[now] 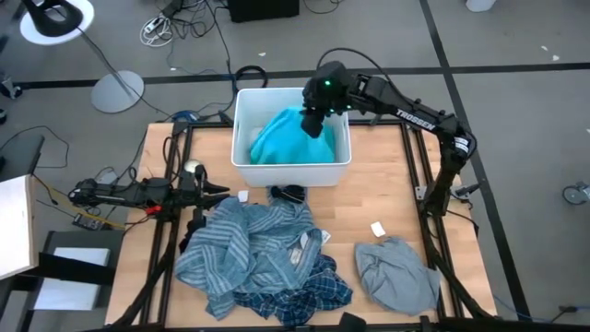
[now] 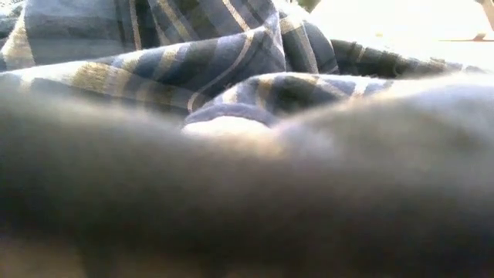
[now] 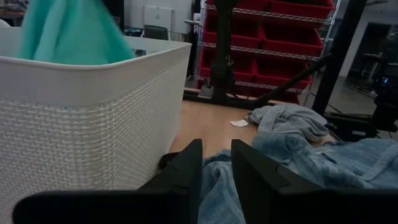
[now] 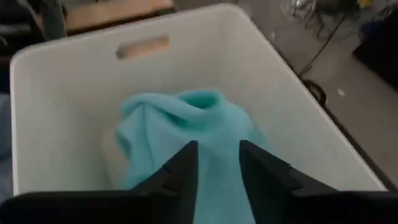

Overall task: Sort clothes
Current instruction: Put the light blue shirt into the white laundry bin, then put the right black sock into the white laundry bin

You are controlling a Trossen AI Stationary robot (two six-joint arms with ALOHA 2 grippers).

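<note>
A bright turquoise garment (image 1: 281,138) is in the white bin (image 1: 241,138) at the table's far side; it also shows in the left wrist view (image 3: 68,31), standing well above the bin's rim. My right gripper (image 1: 313,120) is above the bin, opening. A blue-grey striped garment (image 1: 235,244) and a blue-and-white plaid shirt (image 1: 318,286) lie heaped at the near middle. A dark navy piece (image 1: 288,194) lies by the bin. A plain grey garment (image 1: 396,272) lies at the near right. My left gripper (image 1: 219,189) is low by the bin's near left corner, slightly open and empty. My right gripper is letting go of a bunched part of the turquoise garment (image 4: 219,168) between its two fingers, coming from above and slanting down into the bin. The cloth hangs below the fingers, and its lower part (image 4: 155,143) lies heaped on the bin's floor.
The bin's woven wall (image 3: 87,118) stands close beside my left gripper. A small white tag (image 1: 378,229) lies on the bare wood between bin and grey garment. The plaid shirt (image 2: 255,69) fills the low view. Black frame rails (image 1: 419,184) run along both table sides.
</note>
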